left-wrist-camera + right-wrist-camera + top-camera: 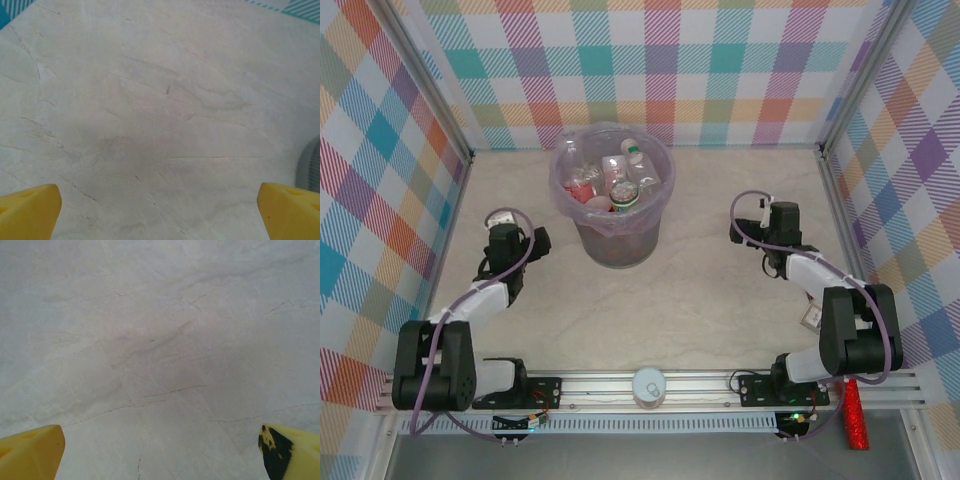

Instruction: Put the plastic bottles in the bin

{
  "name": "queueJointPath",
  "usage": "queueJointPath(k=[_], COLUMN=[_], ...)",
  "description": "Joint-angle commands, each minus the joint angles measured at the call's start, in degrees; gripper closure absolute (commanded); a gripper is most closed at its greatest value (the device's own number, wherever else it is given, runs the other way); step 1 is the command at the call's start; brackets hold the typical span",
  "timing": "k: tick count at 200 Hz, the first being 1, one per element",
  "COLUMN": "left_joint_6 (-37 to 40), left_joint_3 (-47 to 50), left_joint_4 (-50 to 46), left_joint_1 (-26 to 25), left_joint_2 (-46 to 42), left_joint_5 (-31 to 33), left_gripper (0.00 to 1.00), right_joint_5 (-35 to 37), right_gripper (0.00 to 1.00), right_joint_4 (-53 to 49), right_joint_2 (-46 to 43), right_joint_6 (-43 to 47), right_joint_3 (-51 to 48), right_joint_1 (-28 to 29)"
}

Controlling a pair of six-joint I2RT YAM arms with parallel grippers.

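The bin [616, 238], a round grey wastebasket with a purplish bag liner, stands at the back middle of the table. Several plastic bottles [617, 178] lie inside it, with red labels and white caps among them. My left gripper [520, 243] hangs left of the bin, apart from it, and is open. In the left wrist view its yellow fingertips [30, 212] stand wide over bare table, and the bin's grey wall [311, 170] shows at the right edge. My right gripper [762, 232] is right of the bin, also open, its fingertips [31, 452] wide over bare table.
Checkered walls close the table on three sides. An aluminium rail [700, 382] runs along the near edge, with a white round object [649, 387] on it. A red object [857, 415] sits beyond the rail at the lower right.
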State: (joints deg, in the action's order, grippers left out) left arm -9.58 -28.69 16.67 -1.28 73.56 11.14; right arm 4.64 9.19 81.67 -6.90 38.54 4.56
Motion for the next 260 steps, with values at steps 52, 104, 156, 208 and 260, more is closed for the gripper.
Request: queueJointPath(k=[52, 104, 156, 208, 260], left_joint_6=[6.8, 8.86, 10.73, 10.18, 10.2], left_joint_3=[1.98, 2.55, 6.31, 6.01, 6.04], left_joint_4=[20.93, 25.62, 35.39, 34.4, 34.62], left_joint_1=[-2.41, -4.72, -5.77, -5.46, -5.48], left_joint_2=[9.94, 14.25, 17.14, 16.97, 16.92], left_joint_5=[5.85, 7.28, 6.48, 6.01, 6.07], left_gripper=[0.0, 0.0, 0.0, 0.0, 0.0], right_joint_5=[4.34, 5.95, 0.68, -1.42, -1.58], right_gripper=[0.01, 0.01, 0.01, 0.01, 0.01], right_joint_4=[18.83, 35.91, 39.84, 38.29, 37.91], right_joint_2=[0.07, 3.89, 5.77, 6.21, 6.1], right_joint_6=[5.68, 8.07, 6.89, 5.47, 5.51], right_joint_3=[-8.75, -14.06, -16.29, -15.12, -15.07], right_joint_1=[0.8, 0.75, -1.51, -3.42, -3.44])
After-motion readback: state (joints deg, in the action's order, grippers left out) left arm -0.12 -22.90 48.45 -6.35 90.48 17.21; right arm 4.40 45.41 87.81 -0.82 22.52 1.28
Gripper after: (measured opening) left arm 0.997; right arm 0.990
